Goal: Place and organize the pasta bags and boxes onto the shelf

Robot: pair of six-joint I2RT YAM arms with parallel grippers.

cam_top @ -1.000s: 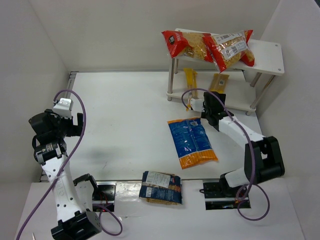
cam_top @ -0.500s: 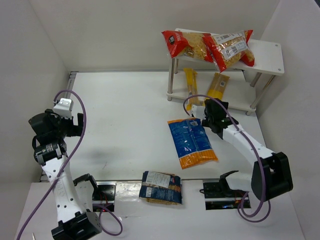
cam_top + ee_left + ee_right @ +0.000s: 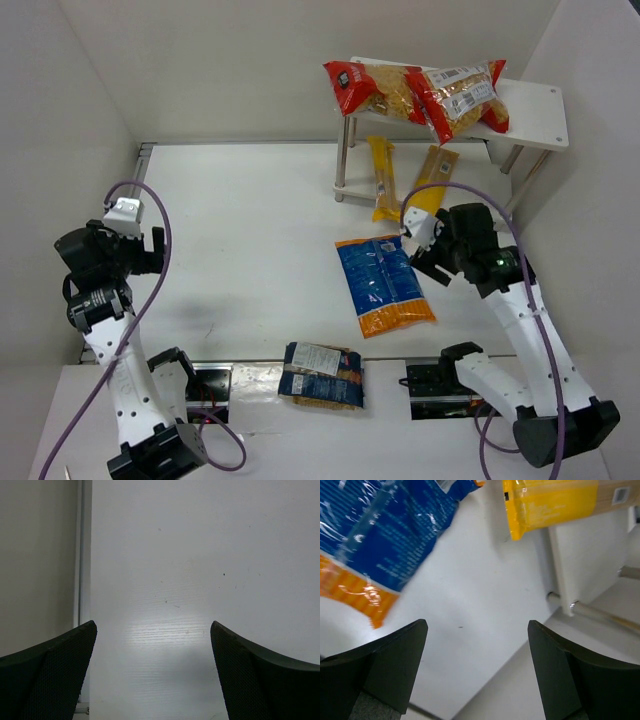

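Pulling back from the shelf [image 3: 540, 110], my right jaws are now hanging wide apart and empty just beside the blue-and-orange bag [image 3: 385, 283] on the desk [image 3: 250, 220]. Both yellow spaghetti packs [image 3: 382, 180] are lying on the lower board, ends poking over its front edge. The two red-ended bags [image 3: 375, 90] are sitting on top. I am judging this bag next, then the small dark-blue bag [image 3: 322, 373]. My left jaws are idling fully open, holding nothing.
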